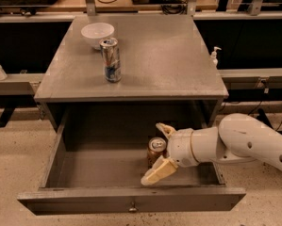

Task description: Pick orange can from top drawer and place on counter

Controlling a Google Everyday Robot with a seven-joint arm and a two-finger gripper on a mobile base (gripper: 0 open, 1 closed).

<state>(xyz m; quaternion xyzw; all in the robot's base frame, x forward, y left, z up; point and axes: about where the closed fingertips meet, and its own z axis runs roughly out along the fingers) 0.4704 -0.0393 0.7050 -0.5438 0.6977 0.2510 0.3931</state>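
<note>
The orange can [155, 148] stands upright inside the open top drawer [131, 199], right of its middle. My gripper [157, 152] reaches into the drawer from the right. It is open, with one pale finger [157, 172] in front of the can and the other finger [165, 130] behind it, the can between them. The fingers do not look closed on the can. The grey counter [164, 60] lies above the drawer.
A tall slim silver-and-blue can [111, 60] stands on the counter's left part, with a white bowl [97, 33] behind it. A small white pump bottle [215, 56] stands on the ledge to the counter's right. Black shelves and cables run behind.
</note>
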